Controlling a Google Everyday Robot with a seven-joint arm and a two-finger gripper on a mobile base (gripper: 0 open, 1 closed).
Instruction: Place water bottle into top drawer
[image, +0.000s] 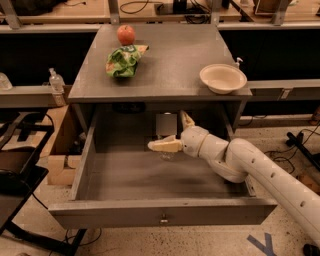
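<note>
The top drawer (150, 210) of the grey desk is pulled wide open, with its small metal knob at the centre of the front panel. The water bottle (166, 124), clear and pale, stands upright at the back of the drawer, its base on the drawer floor. My gripper (167, 131) is inside the drawer at the bottle and is open. One cream finger (164, 145) points left across the bottle's lower part. The other finger (186, 119) points up on the bottle's right. My white arm reaches in from the lower right.
On the desk top (170, 75) lie a red apple (126, 34), a green chip bag (124, 60) and a cream bowl (222, 78). A small pump-top bottle (56, 83) stands on the left shelf. A cardboard box (56, 150) sits left of the drawer.
</note>
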